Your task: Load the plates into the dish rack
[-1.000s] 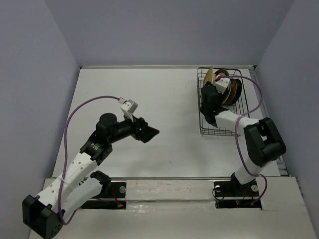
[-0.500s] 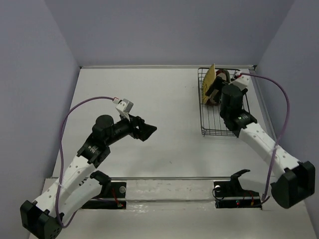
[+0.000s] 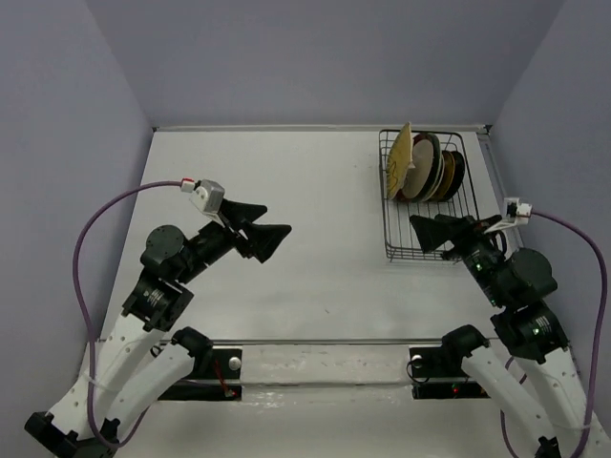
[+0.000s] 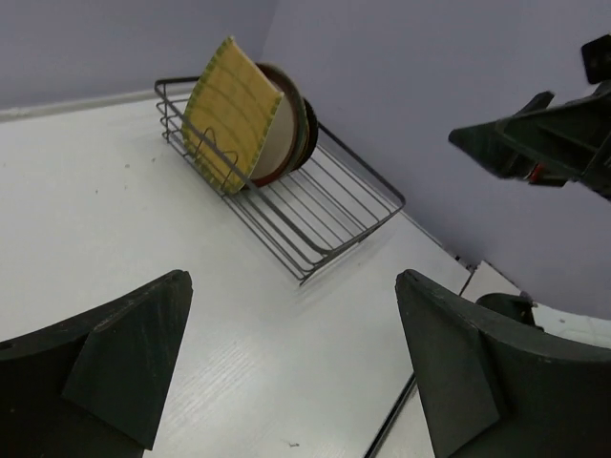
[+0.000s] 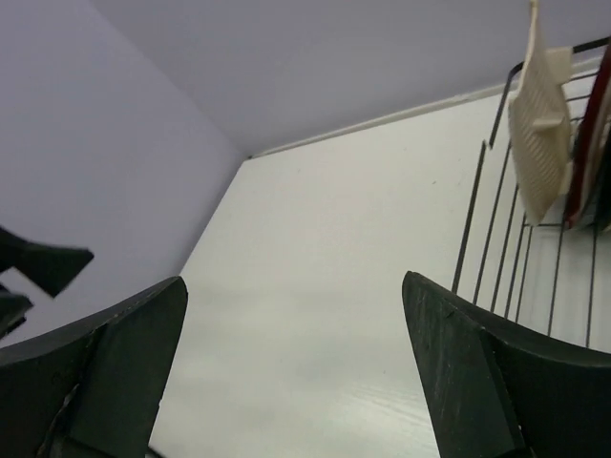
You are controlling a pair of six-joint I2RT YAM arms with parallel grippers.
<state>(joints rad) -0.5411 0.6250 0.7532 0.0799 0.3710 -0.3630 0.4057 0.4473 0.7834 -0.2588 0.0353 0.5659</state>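
Peering from my left wrist, I catch the yellow plate's ribbed, squarish face; my right wrist shows only its pale back. The plates stand on edge at the far end of the black wire rack. My left gripper and right gripper hang with fingers wide apart.

Rack sits in the far-right corner of the table. Plates stand in its far end. Right gripper near its front.
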